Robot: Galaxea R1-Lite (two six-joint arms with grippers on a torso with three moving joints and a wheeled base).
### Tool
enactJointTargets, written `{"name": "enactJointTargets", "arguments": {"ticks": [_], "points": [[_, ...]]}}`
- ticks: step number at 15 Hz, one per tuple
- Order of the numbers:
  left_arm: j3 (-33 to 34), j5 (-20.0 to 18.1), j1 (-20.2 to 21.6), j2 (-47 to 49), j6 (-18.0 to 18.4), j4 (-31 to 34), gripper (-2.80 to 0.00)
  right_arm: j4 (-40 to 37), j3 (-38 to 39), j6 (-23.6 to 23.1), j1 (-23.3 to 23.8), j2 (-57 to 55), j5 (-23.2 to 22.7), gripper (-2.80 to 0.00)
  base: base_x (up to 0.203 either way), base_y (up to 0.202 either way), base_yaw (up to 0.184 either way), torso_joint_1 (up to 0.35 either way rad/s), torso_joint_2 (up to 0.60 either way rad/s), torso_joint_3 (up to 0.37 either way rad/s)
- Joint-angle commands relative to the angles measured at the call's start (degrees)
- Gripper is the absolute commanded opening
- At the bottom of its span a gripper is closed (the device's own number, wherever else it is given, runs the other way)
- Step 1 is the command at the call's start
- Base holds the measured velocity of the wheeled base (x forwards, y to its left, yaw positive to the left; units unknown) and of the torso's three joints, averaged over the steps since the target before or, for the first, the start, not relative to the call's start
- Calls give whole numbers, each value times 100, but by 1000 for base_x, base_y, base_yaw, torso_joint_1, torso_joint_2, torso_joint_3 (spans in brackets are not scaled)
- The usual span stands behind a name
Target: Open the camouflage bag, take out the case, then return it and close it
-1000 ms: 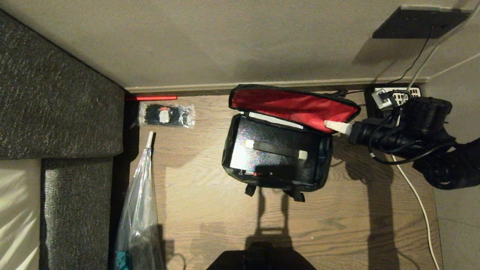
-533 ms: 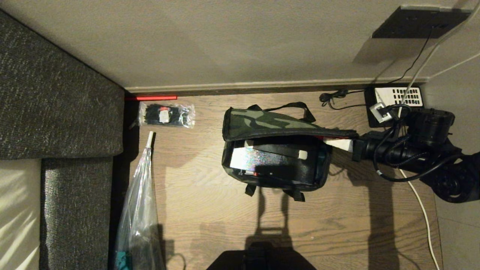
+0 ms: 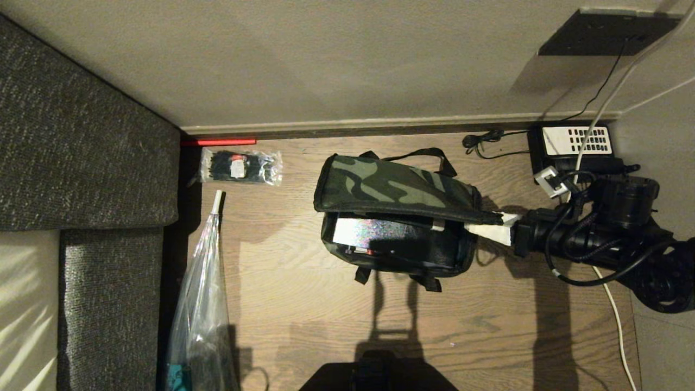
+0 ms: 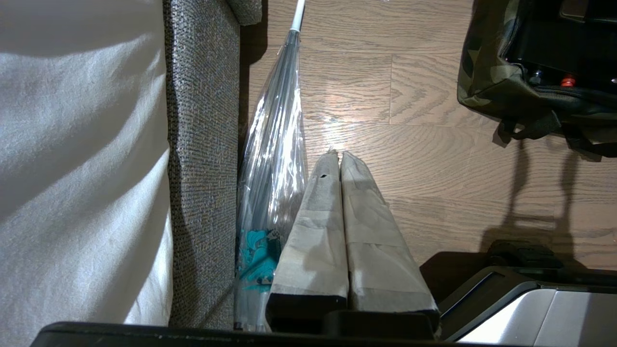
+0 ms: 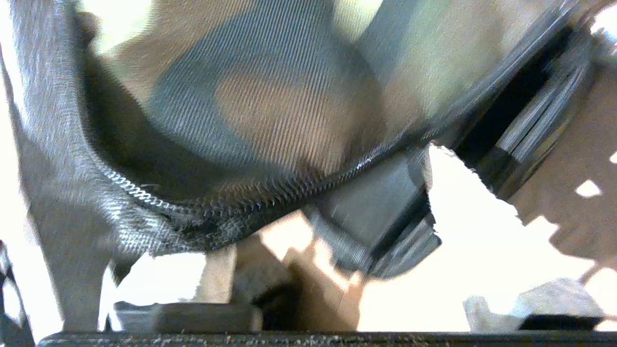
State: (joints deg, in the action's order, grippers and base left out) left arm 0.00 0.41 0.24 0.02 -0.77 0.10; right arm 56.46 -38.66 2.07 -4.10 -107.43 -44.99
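The camouflage bag (image 3: 391,187) lies on the wooden floor with its lid lowered over the body, a gap left along the near side. Through that gap shows the black case (image 3: 380,234) inside, its red knob (image 3: 371,252) at the near edge. My right gripper (image 3: 493,225) sits at the lid's right corner, its white fingers apart and open, the corner resting against them. In the right wrist view the lid's zipper edge (image 5: 231,207) fills the space close ahead. My left gripper (image 4: 337,155) hangs shut and empty over the floor, left of the bag (image 4: 487,72).
A clear packet of black ties (image 3: 240,166) lies by the wall. A plastic-wrapped umbrella (image 3: 203,293) leans along the grey sofa (image 3: 81,146). A black telephone (image 3: 575,144) and a white cable (image 3: 613,304) lie right of the bag, near my right arm.
The lid, upright with its red lining showing, has swung down over the bag. My right gripper came down with it toward the near side, and its fingers have opened.
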Motion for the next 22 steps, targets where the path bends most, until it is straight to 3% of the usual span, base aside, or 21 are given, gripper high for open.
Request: {"name": "enactJointTargets", "arguments": {"ticks": [1, 6, 9, 10, 14, 15, 18, 22], "points": [[18, 2, 2, -11, -2, -1, -280, -14, 565, -211, 2, 273, -172, 0, 0, 0, 0, 0, 0, 0], [18, 2, 2, -11, -2, -1, -280, -850, 1551, -571, 14, 1583, -536, 0, 0, 0, 0, 0, 0, 0], [18, 2, 2, -11, -5, -1, -280, -1404, 1651, -352, 23, 2478, -514, 0, 0, 0, 0, 0, 0, 0], [18, 2, 2, -11, -7, -1, -280, -1566, 1767, -198, 26, 2825, -508, -280, 0, 0, 0, 0, 0, 0], [18, -1, 2, -11, -2, -1, -280, -2380, 2244, 86, 23, 4444, -388, -280, 0, 0, 0, 0, 0, 0], [18, 2, 2, -11, -2, -1, -280, -2693, 2298, 104, 20, 4843, -144, -280, 0, 0, 0, 0, 0, 0], [18, 2, 2, -11, -2, -1, -280, -3624, 2343, 69, 15, 5905, 1731, -280, 0, 0, 0, 0, 0, 0], [18, 2, 2, -11, -9, -1, -280, -5547, 2472, -694, 13, 7619, 3277, -280, 0, 0, 0, 0, 0, 0]]}}
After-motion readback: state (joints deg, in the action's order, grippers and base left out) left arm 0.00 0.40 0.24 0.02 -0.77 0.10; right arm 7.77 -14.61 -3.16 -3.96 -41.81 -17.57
